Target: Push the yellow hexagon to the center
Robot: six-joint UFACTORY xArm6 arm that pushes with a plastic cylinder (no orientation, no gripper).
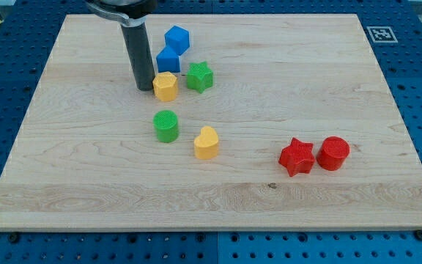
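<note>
The yellow hexagon (165, 86) sits on the wooden board (269, 88), left of the middle and toward the view's top. My tip (145, 88) stands on the board right against the hexagon's left side. A green star (200, 76) lies just right of the hexagon. A blue block (168, 60) sits directly above the hexagon, close to it.
A second blue block (176, 38) lies above the first. A green cylinder (166, 125) and a yellow heart (206, 142) lie below the hexagon. A red star (297, 156) and a red cylinder (334, 153) sit at the lower right.
</note>
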